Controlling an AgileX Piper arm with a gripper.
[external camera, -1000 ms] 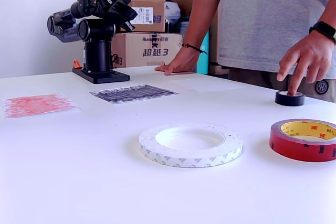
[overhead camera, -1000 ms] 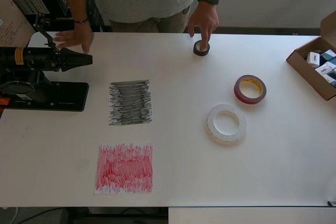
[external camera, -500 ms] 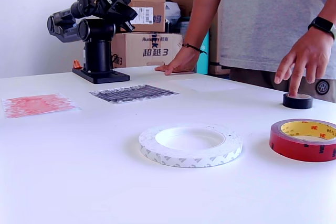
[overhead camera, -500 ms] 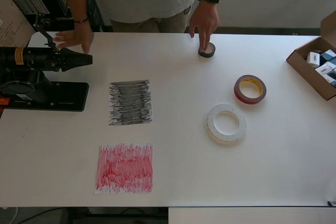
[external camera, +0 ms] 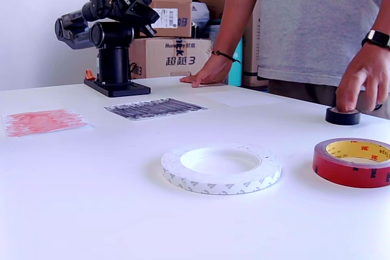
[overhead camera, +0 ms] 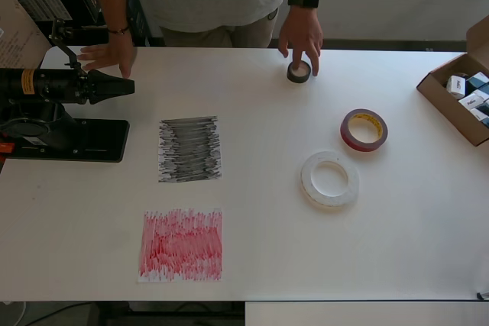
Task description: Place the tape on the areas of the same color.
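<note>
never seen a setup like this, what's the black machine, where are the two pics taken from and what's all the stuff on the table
The black machine is a small robot arm on a base, folded up and idle; its gripper holds nothing, and whether it is open is unclear. One picture looks straight down; the other is taken low, from the table's side.

On the white table lie a black-scribbled sheet, a red-scribbled sheet, a red tape roll and a white tape ring. A standing person's hand touches a small black tape roll; the other hand rests flat on the table. A cardboard box of small boxes sits at the edge.
</note>
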